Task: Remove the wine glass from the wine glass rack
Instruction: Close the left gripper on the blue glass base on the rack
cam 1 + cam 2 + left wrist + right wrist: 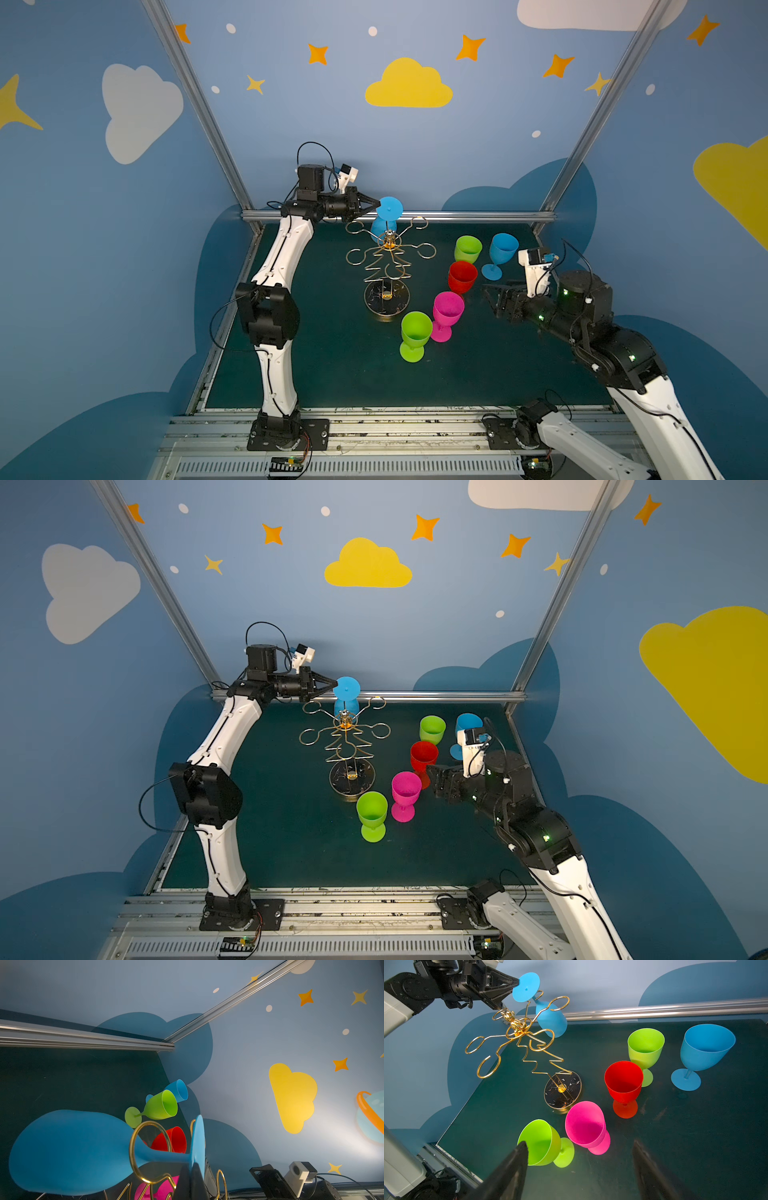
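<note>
The left claw (379, 204) is closed tight on the rim of the blue glass's (390, 209) foot, pinching the side that faces the worktop's (332, 365) left edge. From there the glass lies straight ahead of the claw, toward the right edge. It hangs upside down on the rack (397, 301), on the arm that points to the far edge. The foot sits above the wire loop (133, 1142), the stem (166, 1158) passes through the loop, and the bowl hangs below. Its long axis is close to upright, leaning a little, so the claw meets it crosswise. The next move likely turns on sliding the stem out along that arm, away from the rack's post and toward the far edge, before any lift. I cannot tell where the loop's gap faces. The right claw (579, 1144) is spread wide and empty near the right edge, well apart from the rack, above five other glasses (462, 276) standing there. The left arm is clearly the nearer one.
</note>
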